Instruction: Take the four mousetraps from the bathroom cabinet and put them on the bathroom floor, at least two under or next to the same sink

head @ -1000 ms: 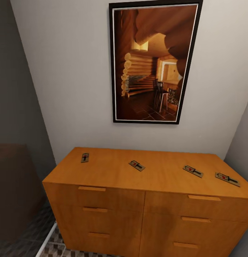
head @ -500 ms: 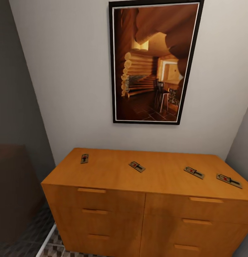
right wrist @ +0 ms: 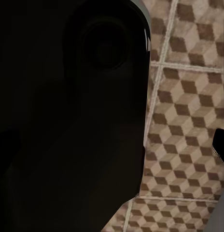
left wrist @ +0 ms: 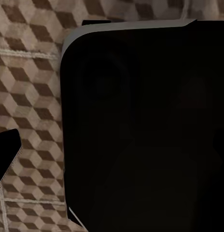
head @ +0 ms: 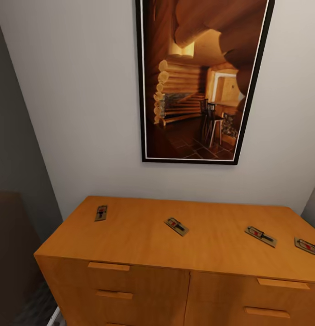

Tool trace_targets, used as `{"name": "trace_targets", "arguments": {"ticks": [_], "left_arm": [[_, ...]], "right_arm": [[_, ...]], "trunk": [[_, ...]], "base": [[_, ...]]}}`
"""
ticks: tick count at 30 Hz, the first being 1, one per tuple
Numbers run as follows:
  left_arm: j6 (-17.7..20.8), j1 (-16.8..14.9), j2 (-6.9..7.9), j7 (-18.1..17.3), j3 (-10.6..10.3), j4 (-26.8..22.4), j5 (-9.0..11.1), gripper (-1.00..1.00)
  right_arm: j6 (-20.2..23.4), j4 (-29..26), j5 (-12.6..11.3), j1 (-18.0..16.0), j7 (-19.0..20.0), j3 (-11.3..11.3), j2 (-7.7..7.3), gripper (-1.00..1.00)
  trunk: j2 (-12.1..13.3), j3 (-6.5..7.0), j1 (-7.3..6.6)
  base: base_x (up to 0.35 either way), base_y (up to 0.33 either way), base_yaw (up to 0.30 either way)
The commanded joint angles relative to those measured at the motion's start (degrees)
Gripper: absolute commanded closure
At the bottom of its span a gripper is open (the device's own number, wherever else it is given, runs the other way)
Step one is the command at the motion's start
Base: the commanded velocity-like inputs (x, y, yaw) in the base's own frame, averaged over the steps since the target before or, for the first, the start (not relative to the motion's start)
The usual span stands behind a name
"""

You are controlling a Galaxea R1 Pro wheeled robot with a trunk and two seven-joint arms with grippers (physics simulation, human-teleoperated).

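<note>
Claw state on both arms: can't tell. Four mousetraps [head: 176,226] lie on cabinet [head: 139,235] top, spread apart.

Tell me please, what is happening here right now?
Nothing is being handled at this moment. All four mousetraps lie apart in a loose row on top of the cabinet: one near its left end, one near the middle, and two toward the right, below a framed picture on the wall. Both wrist cameras look down at the bathroom floor, partly blocked by a dark robot part, so whether the grippers are open or shut cannot be told.
</note>
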Motion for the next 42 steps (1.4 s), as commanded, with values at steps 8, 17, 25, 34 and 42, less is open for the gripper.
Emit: {"name": "trace_targets", "arguments": {"ticks": [8, 17, 25, 34, 42], "left_arm": [[-0.2, 0.0, 0.03, 0.0, 0.1, 0.0, 0.1, -1.0], [-0.4, 0.0, 0.0, 0.1, 0.1, 0.0, 0.0, -1.0], [-0.4, 0.0, -0.01, 0.1, 0.2, 0.0, 0.0, -1.0], [-0.4, 0.0, -0.01, 0.1, 0.2, 0.0, 0.0, -1.0], [-0.4, 0.0, -0.01, 0.1, 0.2, 0.0, 0.0, -1.0]], "right_arm": [[-0.1, 0.0, 0.1, 0.0, 0.0, 0.1, -0.01, -1.0], [-0.1, 0.0, 0.1, 0.0, 0.0, 0.1, 0.03, -1.0], [-0.1, 0.0, 0.1, 0.0, 0.0, 0.1, 0.0, -1.0], [-0.1, 0.0, 0.1, 0.0, 0.0, 0.1, -0.01, -1.0], [-0.1, 0.0, 0.1, 0.0, 0.0, 0.1, -0.01, -1.0]], "trunk": [[0.0, -0.04, 0.03], [0.0, -0.04, 0.03], [0.0, -0.04, 0.03], [0.0, -0.04, 0.03], [0.0, -0.04, 0.03]], "base": [[0.31, 0.0, 0.0], [0.18, 0.0, 0.0], [0.035, 0.0, 0.0], [0.007, -0.099, 0.0], [0.001, -0.247, 0.0]]}}
